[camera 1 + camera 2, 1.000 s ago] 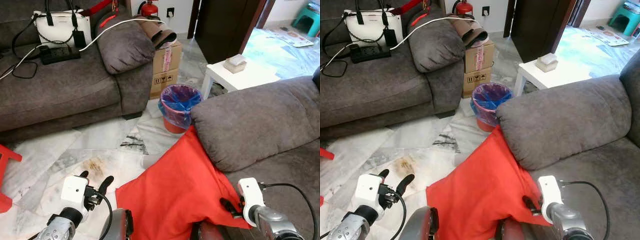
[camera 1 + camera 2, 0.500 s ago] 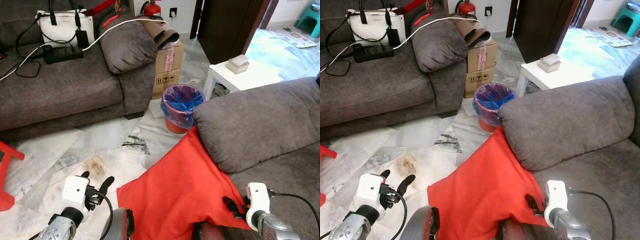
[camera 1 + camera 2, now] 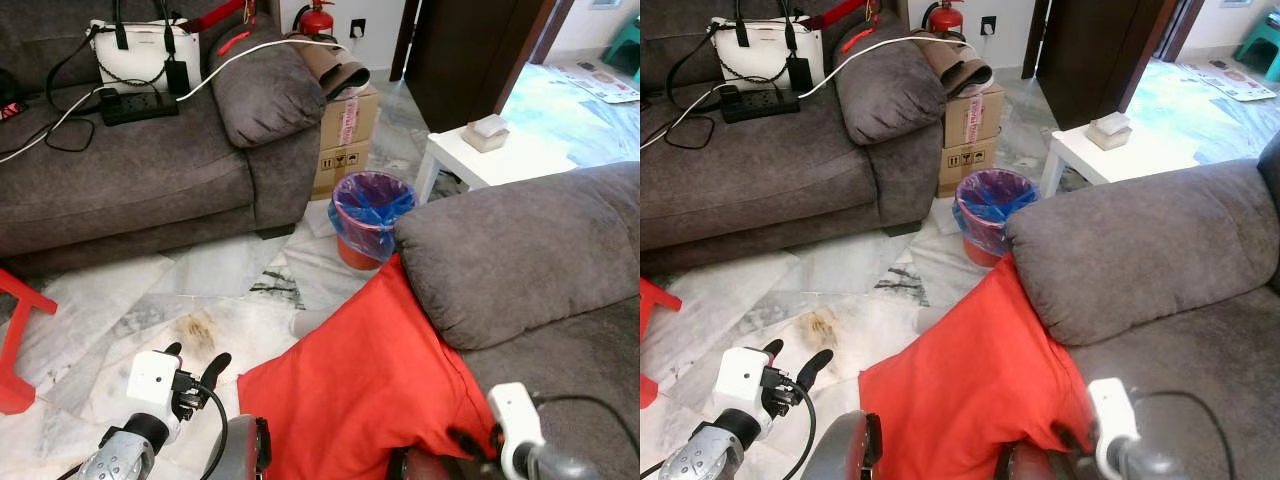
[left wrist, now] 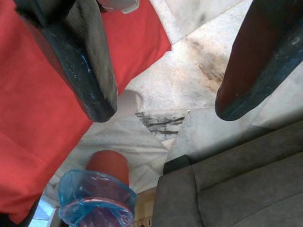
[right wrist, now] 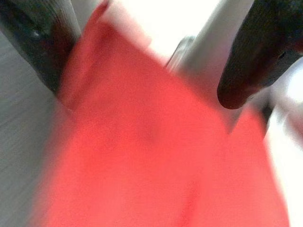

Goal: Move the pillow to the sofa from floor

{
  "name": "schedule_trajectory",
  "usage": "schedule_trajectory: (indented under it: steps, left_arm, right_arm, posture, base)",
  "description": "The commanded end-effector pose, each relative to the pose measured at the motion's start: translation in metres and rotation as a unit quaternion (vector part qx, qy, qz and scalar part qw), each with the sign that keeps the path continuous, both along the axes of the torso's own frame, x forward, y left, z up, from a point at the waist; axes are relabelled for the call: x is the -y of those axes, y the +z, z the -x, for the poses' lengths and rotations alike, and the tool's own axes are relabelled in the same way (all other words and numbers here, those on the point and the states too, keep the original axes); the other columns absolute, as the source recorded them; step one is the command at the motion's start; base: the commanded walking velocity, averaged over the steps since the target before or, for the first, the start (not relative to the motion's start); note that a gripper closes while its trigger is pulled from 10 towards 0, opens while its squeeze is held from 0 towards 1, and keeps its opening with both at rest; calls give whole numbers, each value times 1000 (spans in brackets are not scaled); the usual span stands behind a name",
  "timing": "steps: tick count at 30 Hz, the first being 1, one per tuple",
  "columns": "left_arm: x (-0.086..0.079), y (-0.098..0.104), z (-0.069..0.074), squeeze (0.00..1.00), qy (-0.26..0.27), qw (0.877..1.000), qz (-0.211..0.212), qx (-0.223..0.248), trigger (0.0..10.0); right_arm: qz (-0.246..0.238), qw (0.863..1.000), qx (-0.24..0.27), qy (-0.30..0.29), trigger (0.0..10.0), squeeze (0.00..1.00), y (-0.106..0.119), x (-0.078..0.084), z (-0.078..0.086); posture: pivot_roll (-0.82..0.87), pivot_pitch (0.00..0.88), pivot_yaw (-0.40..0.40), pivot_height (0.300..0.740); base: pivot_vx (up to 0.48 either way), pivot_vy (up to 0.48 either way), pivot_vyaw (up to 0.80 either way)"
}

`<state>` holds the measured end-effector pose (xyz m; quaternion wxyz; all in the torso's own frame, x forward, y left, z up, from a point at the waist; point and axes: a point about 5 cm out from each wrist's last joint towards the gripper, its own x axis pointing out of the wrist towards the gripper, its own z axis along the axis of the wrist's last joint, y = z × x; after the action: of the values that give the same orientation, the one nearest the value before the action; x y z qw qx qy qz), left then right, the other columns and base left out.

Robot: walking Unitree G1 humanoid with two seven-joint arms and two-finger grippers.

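A big red pillow (image 3: 370,380) leans with its top corner against the arm of the grey sofa (image 3: 520,250) on my right, and its lower part lies on the marble floor. My left gripper (image 3: 193,358) hovers open well above the floor, a little left of the pillow's lower left corner. In the left wrist view the open left gripper (image 4: 163,109) looks along the pillow's edge (image 4: 33,118). My right gripper (image 3: 470,442) sits low at the pillow's right edge beside the sofa seat. The blurred right wrist view has the right gripper (image 5: 144,90) open, with red cloth (image 5: 156,165) ahead.
A second grey sofa (image 3: 120,180) at the left carries a white handbag (image 3: 140,55) and a power strip (image 3: 135,105). An orange bin with a blue liner (image 3: 368,215), a cardboard box (image 3: 345,125) and a white side table (image 3: 490,155) stand behind the pillow. A red stool (image 3: 20,340) is at far left.
The camera has shifted slightly. My right gripper has slid lower and nearer along the pillow's right edge. The left gripper and the pillow keep their places.
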<state>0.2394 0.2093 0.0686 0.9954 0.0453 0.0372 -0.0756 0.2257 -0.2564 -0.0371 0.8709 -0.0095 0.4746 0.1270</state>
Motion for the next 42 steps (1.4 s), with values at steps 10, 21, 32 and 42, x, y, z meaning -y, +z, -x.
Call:
schedule_trajectory:
  steps: [10, 21, 32, 42]
  left_arm:
    - [3, -8, 1, 0, -3, 1000, 9, -17, 10000]
    - [2, -8, 0, 0, 1, 1000, 7, -12, 10000]
    - [5, -8, 0, 0, 1, 1000, 7, -9, 10000]
    - [10, -9, 1, 0, -2, 1000, 10, -11, 10000]
  right_arm:
    - [-36, 999, -20, -26, 10000, 0, -12, -12, 13]
    - [-127, 974, 122, -140, 10000, 0, 8, -24, -21]
    - [-119, 973, 137, -141, 10000, 0, 5, -30, -19]
    - [-119, 948, 123, -266, 10000, 0, -4, -47, -20]
  posture:
    - [153, 173, -17, 583]
    - [156, 172, -15, 583]
    - [152, 174, -17, 583]
    - [164, 178, -12, 583]
  base:
    - [0, 0, 0]
    - [0, 0, 0]
    - [0, 0, 0]
    - [0, 0, 0]
